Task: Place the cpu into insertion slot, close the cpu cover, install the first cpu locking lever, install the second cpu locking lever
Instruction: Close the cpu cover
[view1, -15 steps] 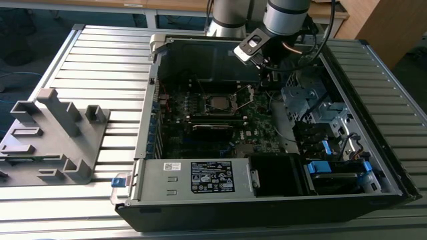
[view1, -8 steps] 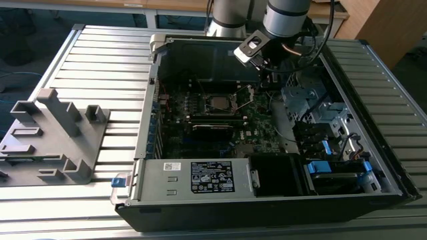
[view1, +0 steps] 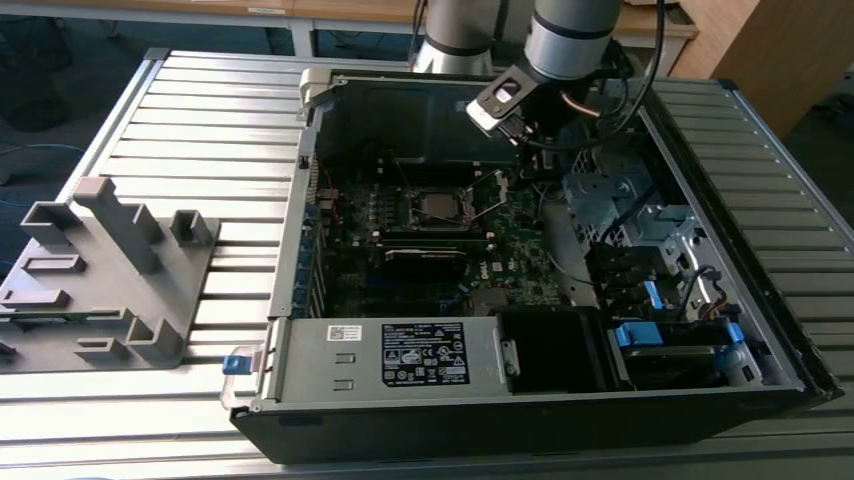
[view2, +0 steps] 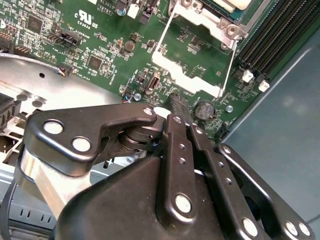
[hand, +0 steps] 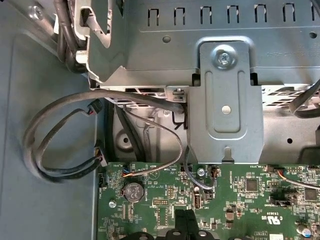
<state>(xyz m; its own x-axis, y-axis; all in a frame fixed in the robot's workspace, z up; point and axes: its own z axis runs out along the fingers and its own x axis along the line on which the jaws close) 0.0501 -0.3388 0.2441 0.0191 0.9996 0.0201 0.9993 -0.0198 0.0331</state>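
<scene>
Inside the open PC case (view1: 467, 437), set on a slatted metal counter (view1: 200, 120), the cpu (view1: 438, 206) is seen lying in the insertion slot (view1: 412, 207), dull top up, approx mid-board in the exterior view. The cpu cover (view2: 187, 75) is not closed. In the second wrist view it is shown swung open & tilted, w/ the green mobo (view2: 100, 45) visible through its big window & thin wire levers (view2: 229, 65) running along its sides.

The gripper (view2: 178, 105) is held low over the board, just beside the cover's free edge. Its fingers are pressed together w/ nothing seen btwn them; contact w/ the cover cannot be told. A coin cell (view2: 203, 109) is found right next to the fingertips.

A large black label w/ white print & symbols is stuck on the grey pwr supply box (view1: 424, 352) at the case's near wall, w/ a smaller white sticker (view1: 344, 331) beside it. White silkscreen lettering is scattered across the mobo in both wrist views.

In the first wrist view, grey cables (hand: 55, 135) are looped beside a screwed metal bracket (hand: 225, 100) past the board's edge. A grey plastic fixture (view1: 107, 270) is placed on the counter at the exterior view's left, well apart from the case.
</scene>
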